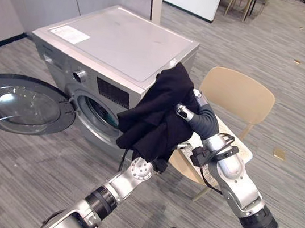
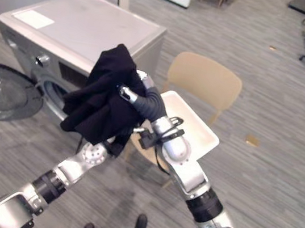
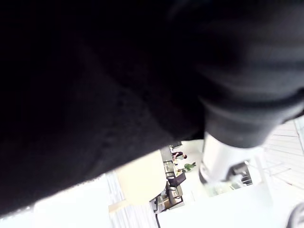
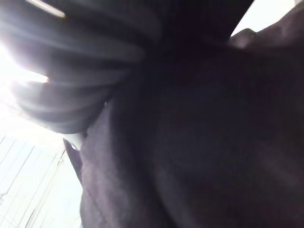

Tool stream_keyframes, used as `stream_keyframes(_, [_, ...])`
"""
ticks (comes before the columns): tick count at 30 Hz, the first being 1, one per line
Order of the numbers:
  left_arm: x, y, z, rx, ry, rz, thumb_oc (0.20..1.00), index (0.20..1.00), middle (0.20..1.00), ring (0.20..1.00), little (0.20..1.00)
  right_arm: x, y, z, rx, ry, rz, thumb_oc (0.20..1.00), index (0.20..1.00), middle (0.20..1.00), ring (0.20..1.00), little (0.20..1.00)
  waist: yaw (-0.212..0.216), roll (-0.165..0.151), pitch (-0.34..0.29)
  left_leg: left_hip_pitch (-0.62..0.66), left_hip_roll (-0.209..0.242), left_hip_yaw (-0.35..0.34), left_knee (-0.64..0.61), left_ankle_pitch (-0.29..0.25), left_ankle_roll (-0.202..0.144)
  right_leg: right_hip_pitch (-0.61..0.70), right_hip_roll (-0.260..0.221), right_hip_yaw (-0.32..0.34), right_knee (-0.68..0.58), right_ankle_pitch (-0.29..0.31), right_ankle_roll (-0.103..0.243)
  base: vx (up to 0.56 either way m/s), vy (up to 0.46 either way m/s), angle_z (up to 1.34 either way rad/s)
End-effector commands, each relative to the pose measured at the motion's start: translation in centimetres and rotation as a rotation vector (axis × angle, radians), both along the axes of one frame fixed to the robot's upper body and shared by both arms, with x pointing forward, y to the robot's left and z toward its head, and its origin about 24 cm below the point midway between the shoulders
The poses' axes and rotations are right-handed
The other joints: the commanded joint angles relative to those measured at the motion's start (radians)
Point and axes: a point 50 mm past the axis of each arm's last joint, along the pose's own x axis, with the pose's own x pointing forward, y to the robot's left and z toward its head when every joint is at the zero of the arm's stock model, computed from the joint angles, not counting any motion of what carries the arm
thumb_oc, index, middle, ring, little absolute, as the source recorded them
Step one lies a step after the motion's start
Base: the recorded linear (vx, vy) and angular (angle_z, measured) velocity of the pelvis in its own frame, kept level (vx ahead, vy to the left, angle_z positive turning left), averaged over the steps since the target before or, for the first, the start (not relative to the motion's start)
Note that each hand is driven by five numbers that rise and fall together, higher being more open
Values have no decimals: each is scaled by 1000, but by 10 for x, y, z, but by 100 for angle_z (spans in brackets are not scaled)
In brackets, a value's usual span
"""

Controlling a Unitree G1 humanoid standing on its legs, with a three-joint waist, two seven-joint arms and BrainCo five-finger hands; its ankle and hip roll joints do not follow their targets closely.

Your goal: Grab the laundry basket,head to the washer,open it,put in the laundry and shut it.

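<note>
A black garment point(image 1: 161, 112) hangs bunched in the air between the two arms of the robot, just in front of the washer point(image 1: 112, 56) and above the floor point(image 1: 17, 174). It is the laundry of the task, and it is held up at the height of the washer's top edge, a little to the right of the drum opening point(image 1: 96, 114). The right hand point(image 1: 182, 111) comes in from the right and is pressed against the upper part of the cloth; I see a silver part of it and its dark ribbed cover beside the fabric, but the fingers are buried in the folds, so I cannot tell if they are curled or straight. The left hand is under the lower part of the garment and is covered by it, so its state I also cannot tell; only the silver wrist and forearm are visible below the cloth. In both wrist views the dark fabric lies right against the cameras. The round door point(image 1: 21, 103) of the washer stands fully open, swung out to the left of the machine, and the drum opening is dark inside. Behind the arms, to the right of the washer, there is a light wooden chair point(image 1: 241, 96), and a white basket point(image 2: 196, 129) rests on its seat.
</note>
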Motion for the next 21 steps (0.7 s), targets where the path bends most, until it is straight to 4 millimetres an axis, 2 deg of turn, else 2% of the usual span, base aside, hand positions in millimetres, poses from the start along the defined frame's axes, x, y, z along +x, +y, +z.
stream_keyframes(1, [2, -3, 8, -14, -89, 11, 200, 200, 200, 200, 200, -5, -11, 13, 100, -57, 9, 200, 200, 200, 200, 200, -1, -1, -63, -38, 5, -19, -5, -44, -9, 107, 3, 2, 25, -186, 76, 8, -7, -4])
stream_keyframes(4, [-4, 14, 5, -31, -74, 48, 200, 200, 200, 200, 200, -3, -24, -12, 62, 41, -48, 200, 200, 200, 200, 200, -1, 5, -65, -32, 6, -17, -5, -44, -10, 113, 2, -1, 19, -183, 78, 9, -15, -2])
stream_keyframes(5, [-7, 21, 2, -36, -63, 65, 200, 200, 200, 200, 200, -3, -28, -21, 42, 75, -69, 404, 404, 404, 404, 404, 1, 7, -65, -31, 6, -16, -5, -43, -11, 115, 1, -2, 15, -182, 78, 19, -21, -4])
stream_keyframes(6, [-10, 28, -1, -42, -49, 80, 200, 200, 200, 200, 200, -3, -33, -29, 16, 100, -90, 1000, 1000, 1000, 1000, 1000, 1, 8, -66, -30, 6, -18, -5, -43, -12, 120, 0, -3, 12, -182, 78, 18, -26, -4])
stream_keyframes(11, [-26, 55, -19, -52, 42, 132, 200, 200, 200, 200, 200, -7, -57, -65, -107, 221, -196, 1000, 1000, 1000, 1000, 1000, 4, 14, -66, -30, 8, -21, -5, -38, -16, 127, 1, -9, 2, -178, 77, 1, -32, 2])
stream_keyframes(14, [-37, 76, -42, -70, 165, 192, 200, 200, 200, 200, 200, -11, -83, -92, -231, 294, -332, 1000, 1000, 1000, 1000, 1000, 5, 19, -62, -36, 9, -28, -5, -31, -18, 126, 4, -13, 1, -178, 76, -20, -53, 1])
stream_keyframes(18, [-45, 91, -55, -49, 225, 237, 200, 200, 200, 200, 200, -15, -98, -106, -308, 332, -403, 1000, 1000, 1000, 1000, 1000, 4, 22, -59, -38, 9, -30, -5, -27, -19, 124, 6, -13, 1, -178, 74, -16, -40, 0])
stream_keyframes(19, [-55, 108, -69, -13, 295, 280, 200, 200, 200, 200, 200, -22, -116, -123, -390, 394, -466, 1000, 1000, 1000, 1000, 1000, 4, 25, -55, -38, 11, -31, -5, -23, -20, 123, 8, -14, 2, -178, 73, -21, -55, 0])
stream_keyframes(21, [-68, 125, -85, 26, 378, 306, 200, 200, 200, 200, 200, -29, -133, -138, -479, 456, -510, 1000, 1000, 1000, 1000, 1000, 2, 29, -48, -40, 12, -31, -5, -20, -20, 120, 9, -13, 3, -178, 72, -33, -53, 0])
